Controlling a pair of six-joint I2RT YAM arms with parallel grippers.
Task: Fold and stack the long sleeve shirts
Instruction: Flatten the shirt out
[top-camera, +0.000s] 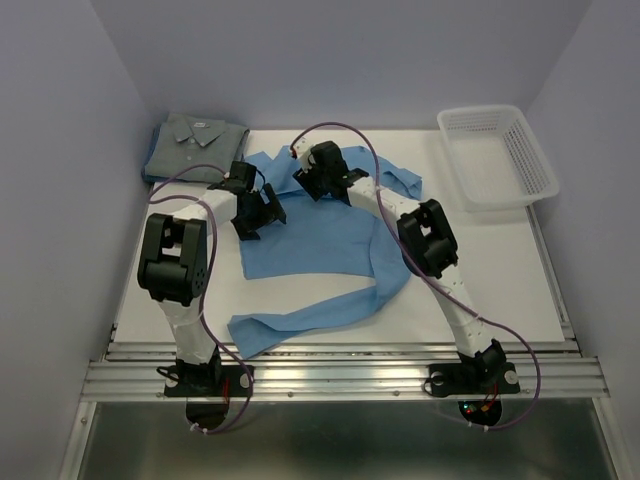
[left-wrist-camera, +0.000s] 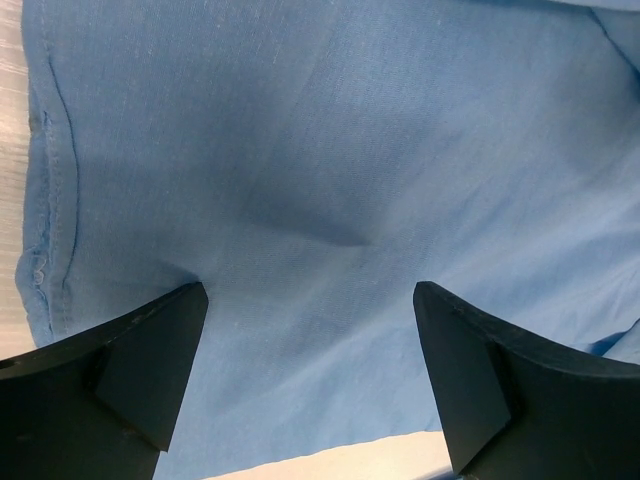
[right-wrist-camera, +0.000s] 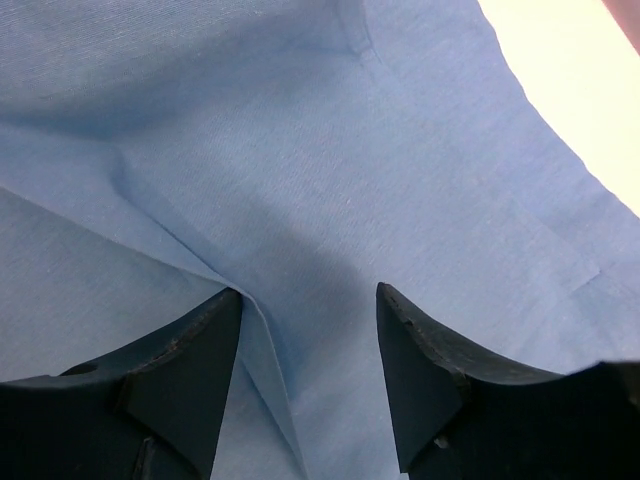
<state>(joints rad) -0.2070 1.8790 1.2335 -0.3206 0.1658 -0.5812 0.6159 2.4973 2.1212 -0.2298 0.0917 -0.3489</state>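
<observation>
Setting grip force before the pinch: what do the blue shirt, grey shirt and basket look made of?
The light blue shirt: thin woven cloth, matte; fine weave, stitched hem and soft creases in the wrist views. The grey shirt: similar matte cloth, probably; weave too small to tell. The basket: white, rigid-looking plastic; moulded mesh walls.

- white table (top-camera: 500, 270), carrying three things
- centre: light blue shirt (top-camera: 320, 245), spread out
- eleven o'clock: grey shirt (top-camera: 190, 145), folded
- two o'clock: white mesh basket (top-camera: 545, 175)
</observation>
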